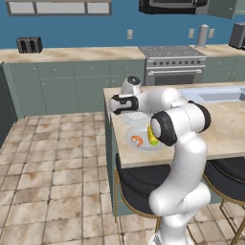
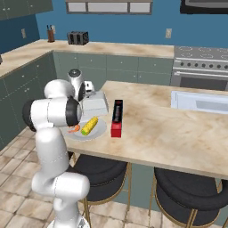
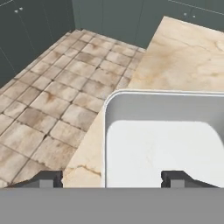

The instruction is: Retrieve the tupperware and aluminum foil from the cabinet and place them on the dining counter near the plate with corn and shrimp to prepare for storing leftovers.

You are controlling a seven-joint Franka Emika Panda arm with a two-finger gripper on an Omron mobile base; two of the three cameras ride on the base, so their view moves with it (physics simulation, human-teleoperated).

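Observation:
The clear tupperware (image 2: 95, 103) rests on the dining counter (image 2: 151, 133) just behind the white plate (image 2: 99, 132), which holds the yellow corn (image 2: 89, 126) and the orange shrimp (image 2: 74, 129). To the plate's right lies the black aluminum foil box (image 2: 116, 116), red end toward the counter's front. My gripper (image 3: 111, 177) hovers open right over the tupperware (image 3: 162, 140), its fingertips (image 3: 48, 178) spread wide and gripping nothing. From the left base, the hand (image 1: 123, 108) sits above the tupperware (image 1: 138, 116) near the counter's left corner, with the plate (image 1: 139, 146) in front.
Black round stools (image 2: 100, 171) stand under the counter's front edge. A white sink basin (image 2: 200, 101) is set in the counter to the right. Tiled floor (image 3: 52, 100) drops off past the counter's left edge. A stove (image 1: 173, 64) and a toaster (image 1: 29, 45) line the back wall.

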